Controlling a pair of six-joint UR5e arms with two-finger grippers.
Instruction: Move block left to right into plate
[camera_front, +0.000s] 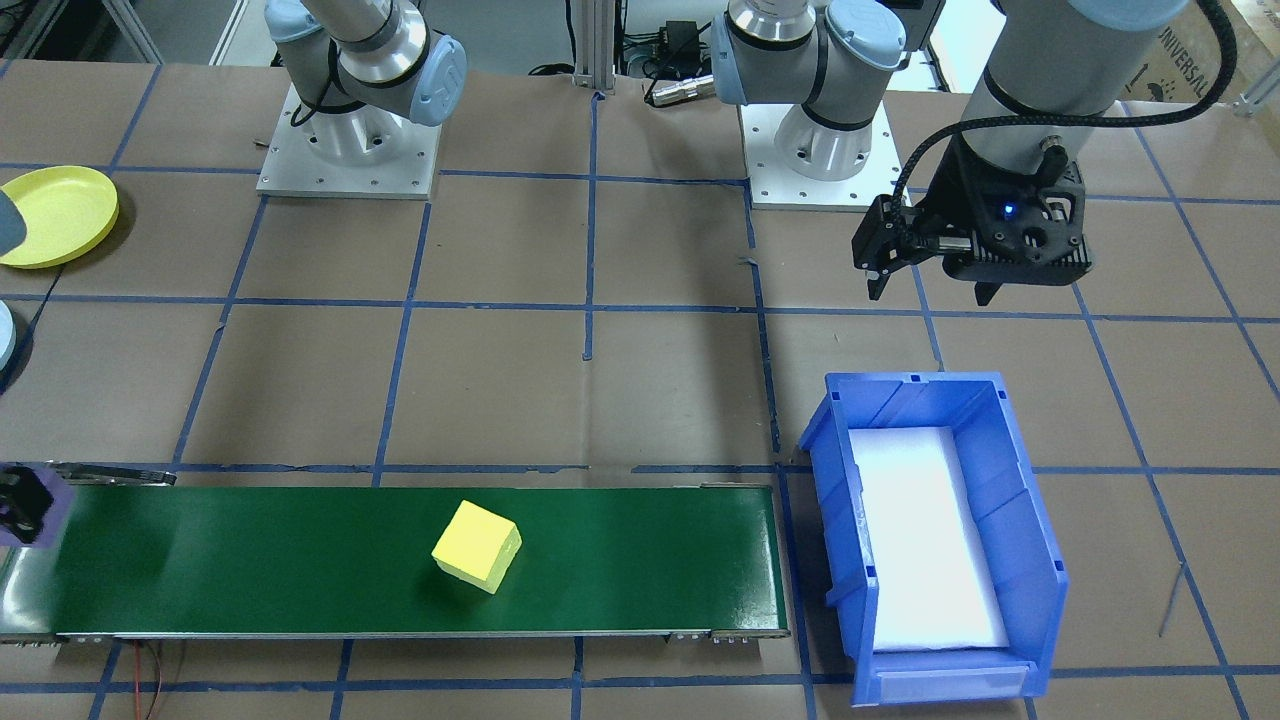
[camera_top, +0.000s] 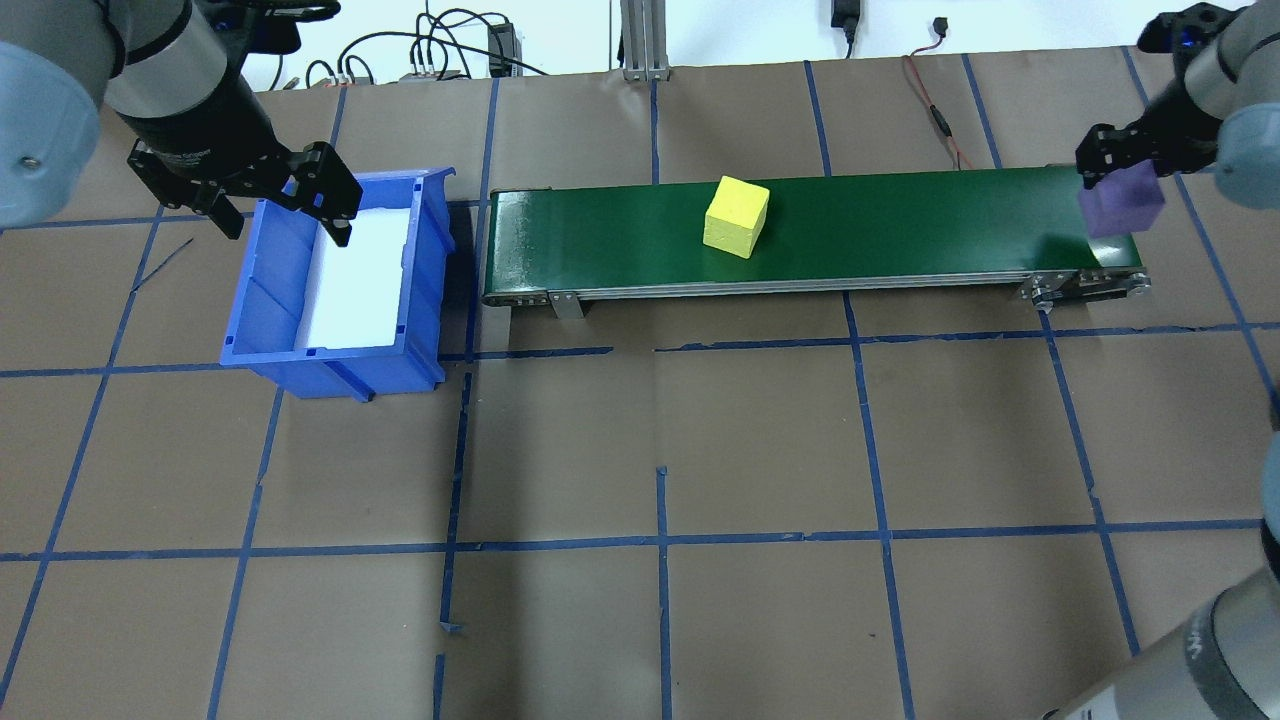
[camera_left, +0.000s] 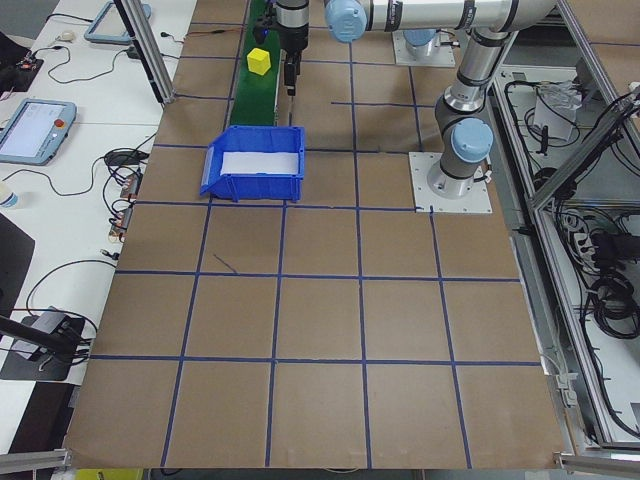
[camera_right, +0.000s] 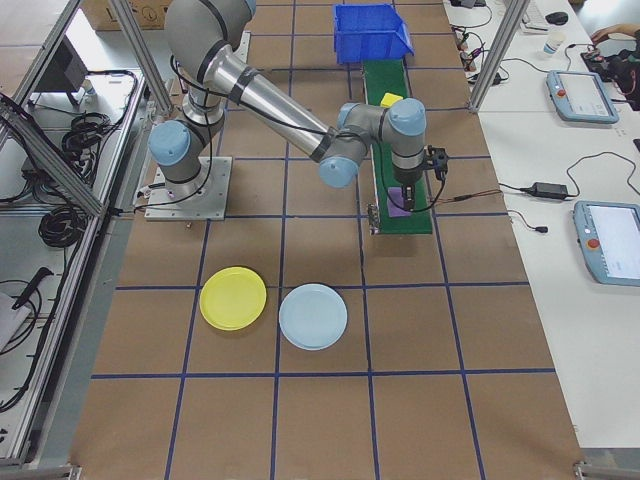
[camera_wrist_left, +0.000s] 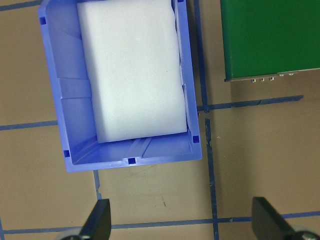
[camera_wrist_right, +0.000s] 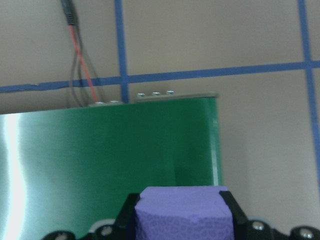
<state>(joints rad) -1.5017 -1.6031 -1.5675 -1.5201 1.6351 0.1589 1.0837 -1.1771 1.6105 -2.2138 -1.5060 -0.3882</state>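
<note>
The right gripper (camera_top: 1118, 188), at the upper right of the overhead view, has its jaws pinching a purple block (camera_top: 1120, 201) above the end of the green conveyor belt (camera_top: 900, 225), probably lifted clear to carry toward the plates. A yellow block (camera_top: 737, 216) sits mid-belt. At the upper left, the left gripper (camera_top: 285, 205) hangs with jaws spread over the blue bin (camera_top: 300, 345), probably waiting.
</note>
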